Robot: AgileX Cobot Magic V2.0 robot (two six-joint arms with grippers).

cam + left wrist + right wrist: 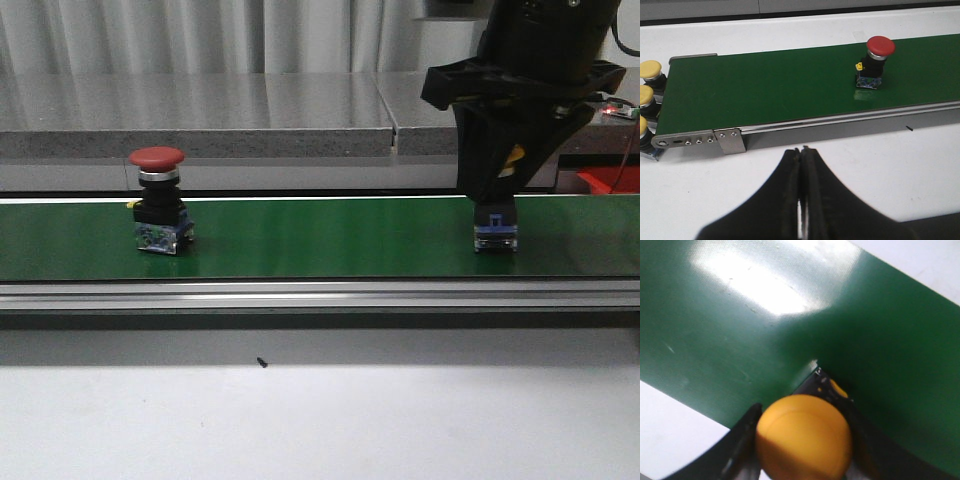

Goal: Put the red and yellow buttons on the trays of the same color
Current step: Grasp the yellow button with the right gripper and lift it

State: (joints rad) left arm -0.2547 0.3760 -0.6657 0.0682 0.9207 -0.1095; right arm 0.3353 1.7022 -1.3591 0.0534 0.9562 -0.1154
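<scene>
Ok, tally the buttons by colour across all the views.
Red: 1, on the belt.
Yellow: 4, one between the right gripper's jaws, three past the belt's end.
Total: 5 buttons.

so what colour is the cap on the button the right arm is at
Yellow-orange; the button cap shows best in the right wrist view, between the right tool's fingers.
</scene>
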